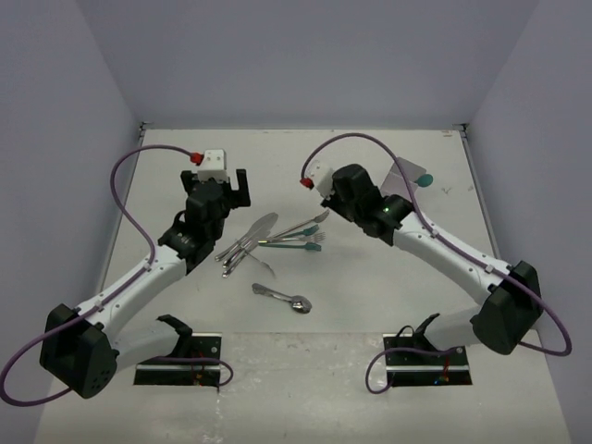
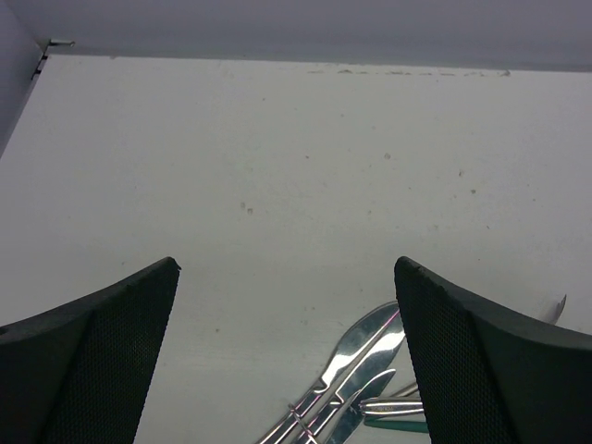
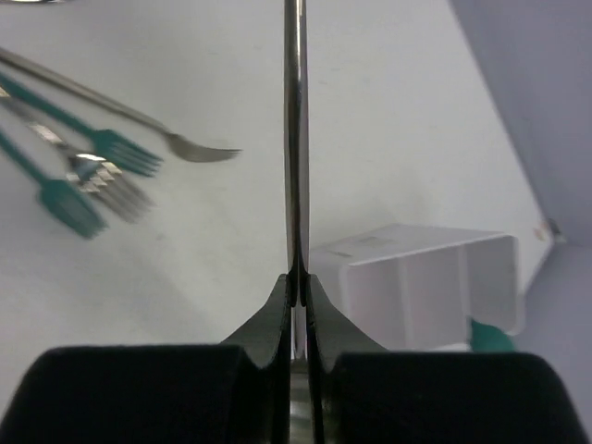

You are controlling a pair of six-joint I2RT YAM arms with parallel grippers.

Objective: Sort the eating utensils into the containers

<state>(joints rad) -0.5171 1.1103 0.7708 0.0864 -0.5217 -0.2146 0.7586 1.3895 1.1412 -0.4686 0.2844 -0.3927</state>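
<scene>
Grips a slim metal utensil (image 3: 294,139) in the right tool (image 3: 296,277), jaws pressed together on it; edge-on, so fork, knife or spoon cannot be told. Hangs the left tool (image 2: 287,268) above the surface (image 2: 277,166), fingers wide apart, nothing between them. Shows the white three-compartment box (image 3: 425,282) at 4 o'clock of the right tool, with a teal piece (image 3: 490,335) at its 4 o'clock corner; inside or beside cannot be told. From above, puts the pile (image 1: 245,248) of silver cutlery mid-surface, at 5 o'clock of the left tool, teal forks (image 1: 291,245) mixed in. Leaves a lone spoon (image 1: 287,298) at 6 o'clock of the pile, apart from it.
</scene>
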